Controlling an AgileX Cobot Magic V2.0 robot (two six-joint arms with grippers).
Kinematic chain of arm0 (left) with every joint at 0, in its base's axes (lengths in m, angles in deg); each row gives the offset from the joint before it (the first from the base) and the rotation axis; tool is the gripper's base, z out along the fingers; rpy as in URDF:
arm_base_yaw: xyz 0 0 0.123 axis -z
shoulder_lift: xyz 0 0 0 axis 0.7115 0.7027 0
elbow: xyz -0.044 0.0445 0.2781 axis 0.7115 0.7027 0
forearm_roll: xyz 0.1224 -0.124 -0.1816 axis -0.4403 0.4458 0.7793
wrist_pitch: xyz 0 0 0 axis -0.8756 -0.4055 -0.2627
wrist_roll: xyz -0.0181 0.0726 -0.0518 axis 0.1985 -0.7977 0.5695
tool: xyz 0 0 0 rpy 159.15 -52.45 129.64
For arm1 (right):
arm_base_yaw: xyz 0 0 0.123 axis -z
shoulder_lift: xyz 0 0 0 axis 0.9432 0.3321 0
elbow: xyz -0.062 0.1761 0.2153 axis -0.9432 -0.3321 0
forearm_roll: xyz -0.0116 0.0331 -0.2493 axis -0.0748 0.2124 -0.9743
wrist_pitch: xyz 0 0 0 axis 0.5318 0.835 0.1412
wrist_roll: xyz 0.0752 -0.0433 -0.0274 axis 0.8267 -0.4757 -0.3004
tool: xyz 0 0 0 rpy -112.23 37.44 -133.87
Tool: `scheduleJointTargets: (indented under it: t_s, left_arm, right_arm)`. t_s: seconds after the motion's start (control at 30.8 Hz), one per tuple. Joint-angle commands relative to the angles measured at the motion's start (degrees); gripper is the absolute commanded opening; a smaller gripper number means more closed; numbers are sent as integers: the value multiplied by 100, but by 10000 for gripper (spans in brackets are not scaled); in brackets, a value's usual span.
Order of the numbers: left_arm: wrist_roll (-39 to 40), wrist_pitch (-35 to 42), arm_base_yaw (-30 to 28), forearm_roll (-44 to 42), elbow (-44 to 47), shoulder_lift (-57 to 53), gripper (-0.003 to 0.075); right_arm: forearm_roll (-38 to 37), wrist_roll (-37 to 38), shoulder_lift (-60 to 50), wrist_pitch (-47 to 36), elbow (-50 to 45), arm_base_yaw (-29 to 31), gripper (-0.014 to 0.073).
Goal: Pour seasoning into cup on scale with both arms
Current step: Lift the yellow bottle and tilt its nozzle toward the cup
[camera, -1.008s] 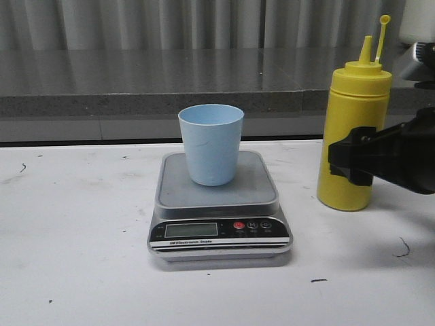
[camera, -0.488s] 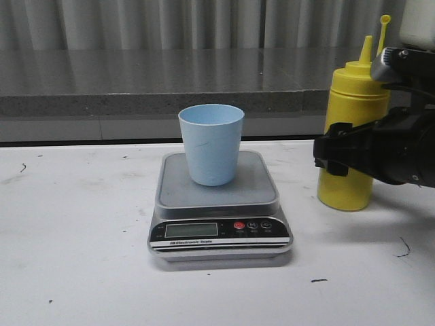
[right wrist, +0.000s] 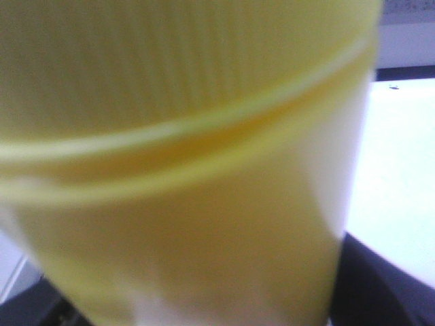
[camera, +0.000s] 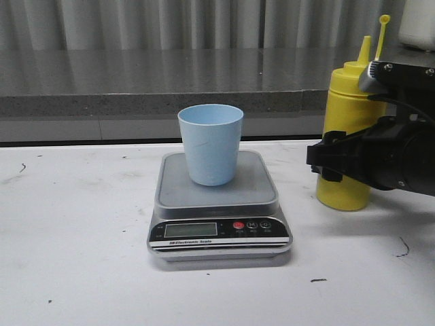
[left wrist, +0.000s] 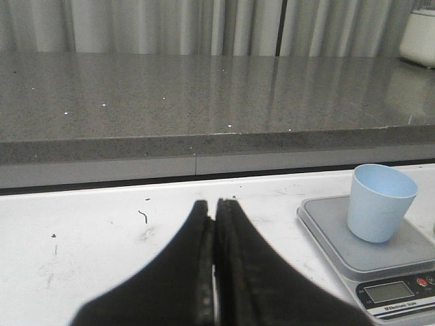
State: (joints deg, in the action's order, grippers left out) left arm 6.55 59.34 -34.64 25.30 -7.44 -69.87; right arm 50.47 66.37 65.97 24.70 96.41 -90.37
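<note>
Bottle: the yellow squeeze bottle stands upright on the white table, to the right of the scale and apart from it. Its pointed nozzle is uncovered, and the small cap on its tether sticks up beside the nozzle. In the right wrist view the bottle fills nearly the whole picture, blurred by closeness.

Cup: the light blue cup stands upright on the grey platform of the scale, roughly at its middle, mouth up. The left wrist view shows the cup on the platform as well; what I can see of its inside looks bare.

Scale: the silver scale sits on the table at the centre of the front view, its black panel with display and red button facing the camera. The digits on the display are too small to read.

Right gripper: the right gripper reaches in from the right at about mid-height of the bottle, its black fingers on either side of the body. Whether the fingers press on the bottle I cannot tell; dark finger parts show only at the lower corners of the right wrist view.

Left gripper: the left gripper is out of the front view. Its own camera shows the two fingers pressed together with nothing between them, above the table and to the left of the scale.
</note>
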Motion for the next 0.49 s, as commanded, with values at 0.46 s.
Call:
scheduleJointTargets:
  t_s: [0.46]
  left_arm:
    - [72, 503, -5, 48, -138, -79, -20]
  right_arm:
    - [-252, -3889, -1314, 861, 1358, 11, 57]
